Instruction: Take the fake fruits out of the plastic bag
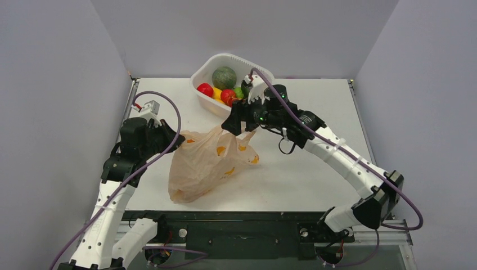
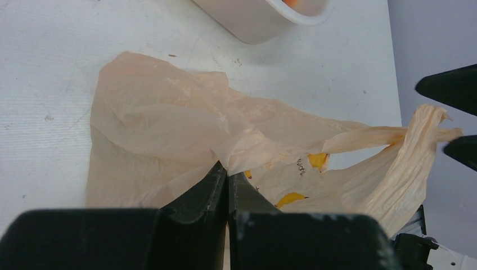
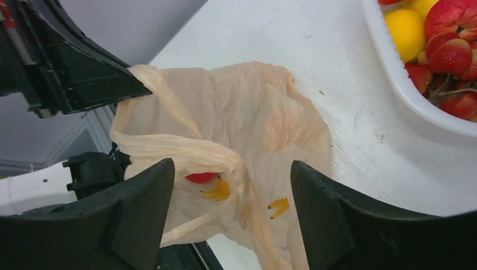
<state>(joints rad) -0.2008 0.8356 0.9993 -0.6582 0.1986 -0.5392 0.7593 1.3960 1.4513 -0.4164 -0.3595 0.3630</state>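
So the plastic bag is slumped on the table just on the near side of the white tub, with its mouth and handles raised on the tub side. The left gripper is clamped tight on a fold of the film, at the bag edge off to the near-left of the tub. The right gripper is spread wide right in front of the tub, with the twisted handle loop running between its fingers but not pinched. The tub has a bunch of fake fruits plus the melon. In the right wrist view I can spot one red fruit down inside the bag, and the yellow bits beside it look like print to me. My take: the film is super thin and floppy and weighs nothing, so it'll bunch and slide. Hold it by a gathered fold or a handle. The fruit looks light, hard and glossy, so probably slippery. I'd grip across its fat middle and watch for catching film along with it.
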